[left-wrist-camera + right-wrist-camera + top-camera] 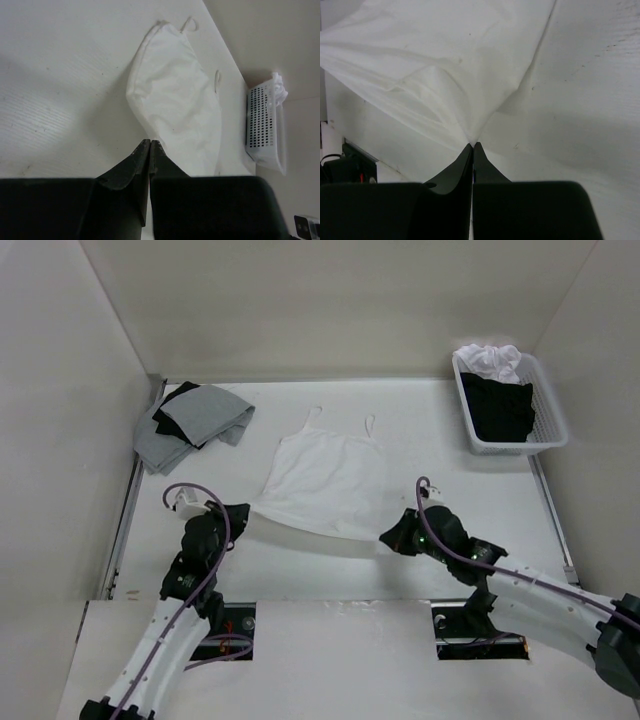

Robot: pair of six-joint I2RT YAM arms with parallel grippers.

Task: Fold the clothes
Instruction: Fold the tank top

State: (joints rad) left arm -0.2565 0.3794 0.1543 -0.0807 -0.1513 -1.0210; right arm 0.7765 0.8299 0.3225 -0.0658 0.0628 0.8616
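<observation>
The clothes, a thin white camisole (pixel 325 475), lie in the middle of the table with the two narrow straps (pixel 315 414) pointing to the far side. The near hem is lifted off the table and stretched between both grippers. My left gripper (pixel 246 512) is shut on the hem's left corner; in the left wrist view its fingertips (pixel 150 142) meet at the edge of the camisole (pixel 175 95). On the right, my other gripper (pixel 391 537) is shut on the hem's right corner, where the fabric (pixel 435 65) puckers into the closed gripper (pixel 473 144).
A grey garment with a black one (pixel 195 420) lies folded at the back left. A white perforated basket (pixel 512 448) holding black and white clothes stands at the back right, also seen as the basket (pixel 262 125) in the left wrist view. White walls enclose the table.
</observation>
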